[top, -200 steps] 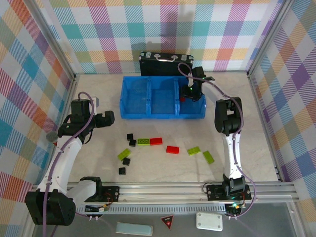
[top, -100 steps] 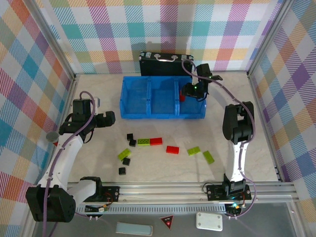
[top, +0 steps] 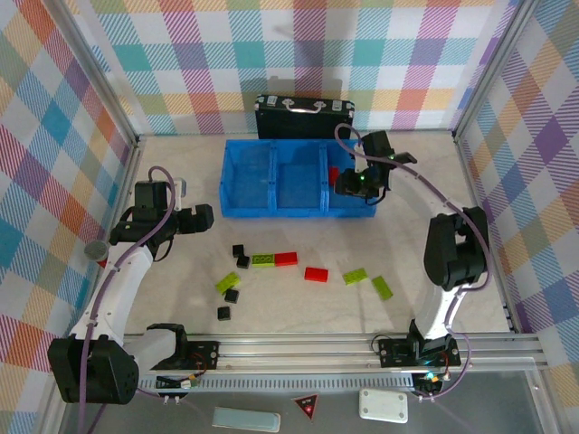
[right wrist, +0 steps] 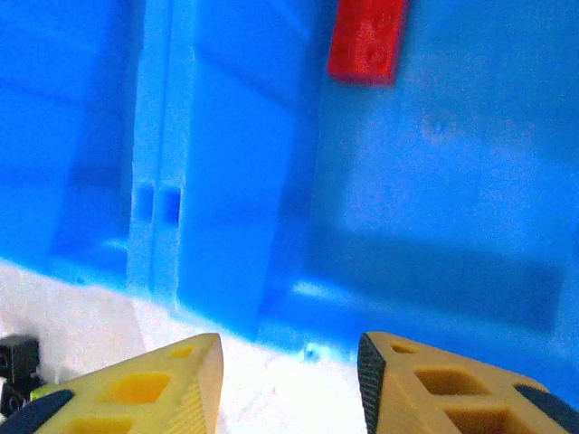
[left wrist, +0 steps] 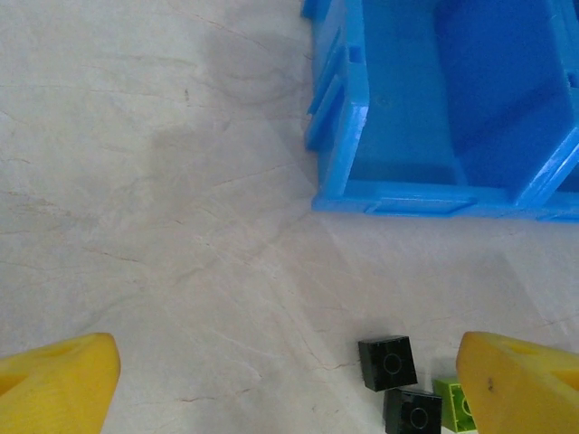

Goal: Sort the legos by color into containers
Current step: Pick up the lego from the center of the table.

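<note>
The blue tray (top: 271, 210) stands at the back centre, with three compartments. One red lego (top: 333, 172) (right wrist: 366, 41) lies loose on the floor of the right compartment. My right gripper (top: 346, 187) (right wrist: 289, 380) hovers open over that compartment's near wall, empty. On the table in front lie two red legos (top: 317, 274), several lime-green ones (top: 263, 260) and several black ones (top: 232, 295). My left gripper (top: 201, 217) (left wrist: 288, 389) hangs open and empty left of the tray, above bare table.
A black case (top: 303, 117) with metal handles stands behind the tray against the back wall. Checked walls enclose the table on three sides. An aluminium rail (top: 298, 348) runs along the near edge.
The right gripper has let go of the red lego, which now lies in the right compartment, and has risen. The left arm has barely moved.
</note>
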